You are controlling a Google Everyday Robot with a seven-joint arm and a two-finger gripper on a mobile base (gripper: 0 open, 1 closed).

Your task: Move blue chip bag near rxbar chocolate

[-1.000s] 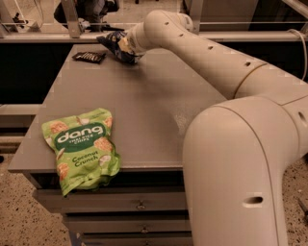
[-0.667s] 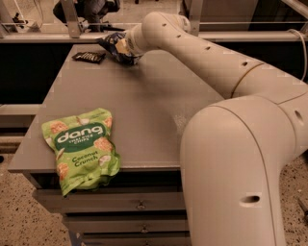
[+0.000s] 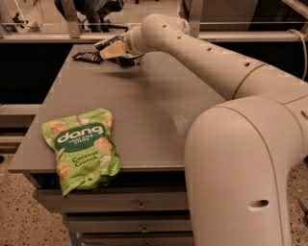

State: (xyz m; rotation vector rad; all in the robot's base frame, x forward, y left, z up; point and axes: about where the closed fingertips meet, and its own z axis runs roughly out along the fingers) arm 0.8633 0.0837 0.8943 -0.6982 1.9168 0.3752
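The blue chip bag [image 3: 129, 59] is a dark crinkly bag at the far edge of the grey table [image 3: 144, 110], low over or resting on its top. My gripper [image 3: 111, 47] reaches in from the right at the end of the long white arm [image 3: 202, 53] and is open at the bag's upper part. The rxbar chocolate [image 3: 87, 57], a small flat dark bar, lies on the table just left of the gripper and the bag, a short gap away.
A larger bright green "dang" bag [image 3: 81, 148] lies at the table's front left corner and hangs slightly over the edge. Drawers [image 3: 139, 205] sit below the table front. A rail and dark clutter [image 3: 96, 9] stand behind the far edge.
My gripper has opened wide at the blue chip bag beside the rxbar. The rxbar and the green bag have not moved.
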